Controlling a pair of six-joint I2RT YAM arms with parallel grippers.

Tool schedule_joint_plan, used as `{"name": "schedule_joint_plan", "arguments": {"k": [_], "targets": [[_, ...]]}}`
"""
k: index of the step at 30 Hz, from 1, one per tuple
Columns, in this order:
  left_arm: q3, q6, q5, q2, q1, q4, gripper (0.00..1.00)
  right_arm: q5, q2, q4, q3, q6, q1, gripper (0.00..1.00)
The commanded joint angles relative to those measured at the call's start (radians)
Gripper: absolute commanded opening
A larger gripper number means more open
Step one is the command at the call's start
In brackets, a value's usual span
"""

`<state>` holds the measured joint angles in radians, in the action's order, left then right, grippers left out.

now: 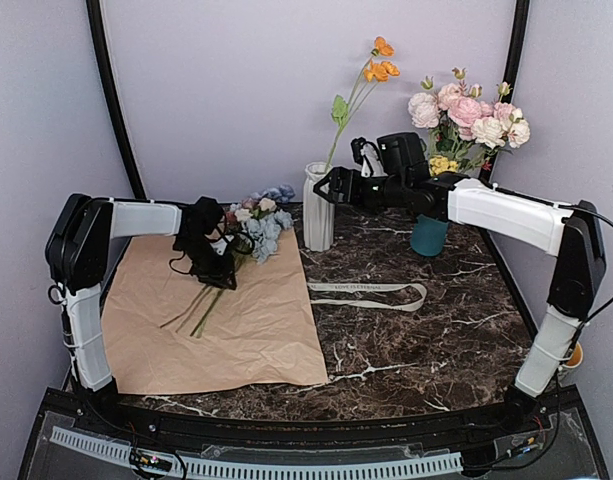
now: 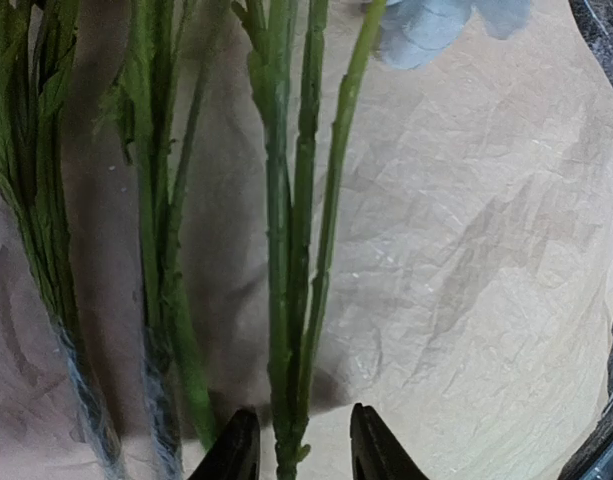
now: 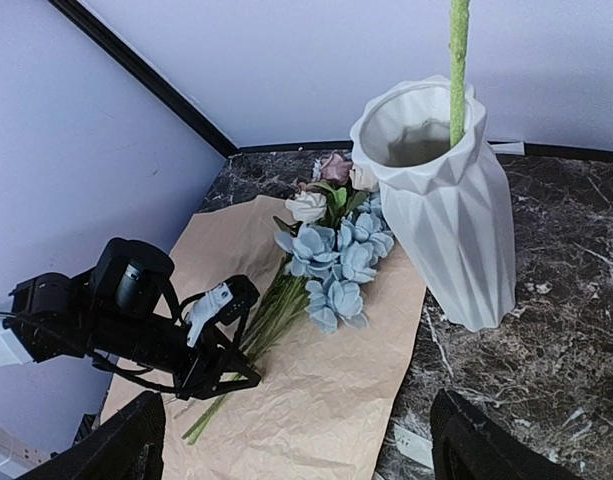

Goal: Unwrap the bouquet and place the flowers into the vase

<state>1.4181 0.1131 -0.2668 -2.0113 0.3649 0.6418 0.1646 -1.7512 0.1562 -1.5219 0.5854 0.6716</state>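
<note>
One orange poppy (image 1: 382, 60) in the white vase (image 1: 318, 210), rest on the kraft paper (image 1: 236, 330)
Vase stands at 12 o'clock on the worktop (image 1: 426, 340); other flowers (image 1: 258, 222) lie around 9 o'clock. Over them the left claw (image 2: 298, 452) is apart, a few stems between its fingers. By the vase rim the right claw (image 1: 324, 187) gapes wide.

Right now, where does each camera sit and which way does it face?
Top external: above and behind the bases, looking down across the marble table to the back wall; left arm and right arm show.
Left wrist: low over the kraft paper, looking along green stems; its jaws' tips straddle one bundle.
Right wrist: beside the white vase, facing down toward the left arm; its open jaws frame the bottom corners.
Shared: all three show the paper and stems.
</note>
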Motion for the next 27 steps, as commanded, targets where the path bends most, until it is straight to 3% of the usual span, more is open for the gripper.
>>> {"name": "schedule_joint_plan", "arguments": {"k": [1, 6, 10, 11, 19, 23, 27], "targets": [[0.025, -0.026, 0.140, -0.020, 0.021, 0.026, 0.35, -0.002, 0.038, -0.048, 0.022, 0.007, 0.009, 0.91], [0.026, -0.035, 0.143, -0.024, 0.041, 0.017, 0.30, -0.006, 0.046, -0.049, 0.029, 0.011, 0.010, 0.91], [0.040, -0.028, 0.118, -0.007, 0.043, 0.018, 0.03, -0.010, 0.052, -0.053, 0.033, 0.012, 0.010, 0.91], [0.049, -0.024, 0.114, 0.002, 0.044, 0.022, 0.00, -0.008, 0.050, -0.054, 0.032, 0.011, 0.010, 0.91], [0.180, 0.006, 0.114, 0.092, 0.032, 0.133, 0.00, 0.017, 0.032, -0.061, 0.004, 0.007, 0.010, 0.91], [0.178, 0.064, -0.159, 0.144, -0.034, 0.124, 0.00, 0.030, 0.026, -0.071, 0.000, 0.005, 0.011, 0.91], [0.016, 0.201, -0.596, 0.219, -0.165, -0.066, 0.00, 0.048, 0.020, -0.075, -0.006, 0.005, 0.010, 0.91]]}}
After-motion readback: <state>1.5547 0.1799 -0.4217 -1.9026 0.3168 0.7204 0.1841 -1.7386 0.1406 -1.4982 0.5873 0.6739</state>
